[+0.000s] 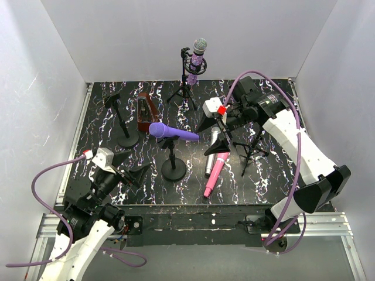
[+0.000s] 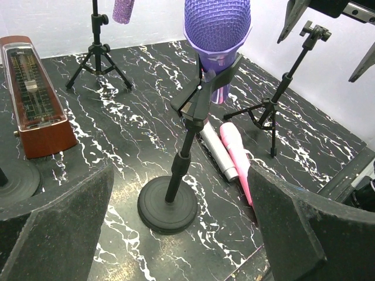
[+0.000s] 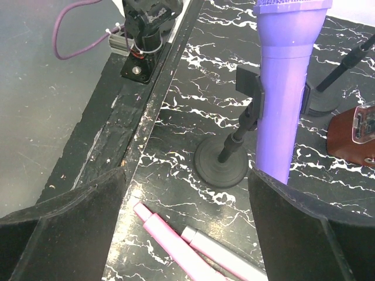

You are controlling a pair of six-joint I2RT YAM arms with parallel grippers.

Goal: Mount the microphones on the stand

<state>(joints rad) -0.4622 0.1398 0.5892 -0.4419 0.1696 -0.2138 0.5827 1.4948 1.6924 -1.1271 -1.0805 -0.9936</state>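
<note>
Walls [image 1: 176, 35]: plain white, enclosing 3 sides of the scene.
Worktop [image 1: 266, 178]: black w/ white and purple marbling; carries all stands and mics.
R arm [image 1: 293, 140]: white, reaches in from the near right, bent over the right-centre area.
L arm [image 1: 82, 240]: white, low at the near-left corner.
Cables [image 1: 44, 175]: purple, one looped off each arm.
Back tripod stand [image 1: 186, 88]: at the far edge, centre; holds the glitter purple mic [image 1: 197, 58] upright, grey mesh head on top.
Right tripod stand [image 1: 255, 146]: clip bare; just beside the R gripper, between it and the R arm.
Centre round-base stand [image 1: 174, 167]: clip holds the violet mic [image 1: 173, 132] approx level, head toward the left. Stands between the L gripper and the two loose mics.
Left round-base stand [image 1: 126, 126]: clip bare, next to the metronome.
Metronome [image 1: 145, 111]: dark red wedge, left of centre; scale marks on its face too small to read.
R gripper [image 1: 211, 139]: jaws wide apart, nothing held; hangs over the loose mics, violet mic close in front.
L gripper [image 1: 132, 165]: jaws fully spread, nothing held; aimed at the centre stand's pole.
Pink mic [image 1: 214, 172]: lying flat on the worktop, right of the centre stand's base.
Silver mic [image 2: 217, 151]: lying flat, touching the pink mic side by side; partly under the R gripper in the top view.
</note>
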